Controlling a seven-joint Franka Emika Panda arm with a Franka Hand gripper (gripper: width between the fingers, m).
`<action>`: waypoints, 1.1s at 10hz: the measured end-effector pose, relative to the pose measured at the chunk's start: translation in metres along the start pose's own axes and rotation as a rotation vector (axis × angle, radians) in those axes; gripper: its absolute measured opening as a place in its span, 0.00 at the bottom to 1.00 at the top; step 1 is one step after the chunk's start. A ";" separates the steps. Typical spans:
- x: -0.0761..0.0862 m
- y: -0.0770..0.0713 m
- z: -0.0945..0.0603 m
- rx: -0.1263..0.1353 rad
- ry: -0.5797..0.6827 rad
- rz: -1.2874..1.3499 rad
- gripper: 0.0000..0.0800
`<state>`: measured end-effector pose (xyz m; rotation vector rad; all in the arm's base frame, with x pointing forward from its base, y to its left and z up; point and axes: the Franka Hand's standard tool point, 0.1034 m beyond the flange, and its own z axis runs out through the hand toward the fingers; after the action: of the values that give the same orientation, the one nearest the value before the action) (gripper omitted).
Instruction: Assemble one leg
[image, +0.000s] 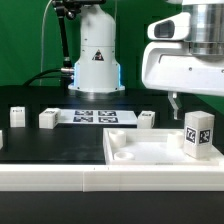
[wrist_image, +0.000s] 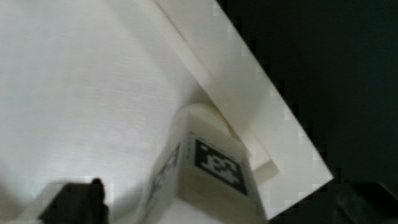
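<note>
1 white rect. leg (image: 200, 134), b/w sq. tag (image: 193, 137), upright on flat white panel (image: 140, 152)

Leg (image: 198, 135) stands upright at right of frame, on the front right corner of the square white panel, behind the white foreground bar; tag faces visible on the leg. Gripper (image: 176, 104) hangs just up-left of the leg, clear of it; finger spacing unreadable from this angle. Black table (image: 30, 140) behind the panel. Marker board (image: 95, 117) lies flat mid-frame. Left block (image: 17, 116) and second block (image: 47, 119) sit left of the board, right block (image: 147, 119) sits right of it. Robot base (image: 95, 55) is at upper centre, against a green backdrop (image: 25, 40).
</note>
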<state>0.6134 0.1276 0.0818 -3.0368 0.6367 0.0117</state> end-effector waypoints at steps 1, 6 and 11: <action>0.001 0.003 0.001 -0.003 -0.001 -0.093 0.81; 0.003 0.006 0.003 -0.016 0.005 -0.467 0.81; 0.003 0.006 0.003 -0.015 0.004 -0.525 0.50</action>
<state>0.6140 0.1208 0.0787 -3.1129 -0.1736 -0.0054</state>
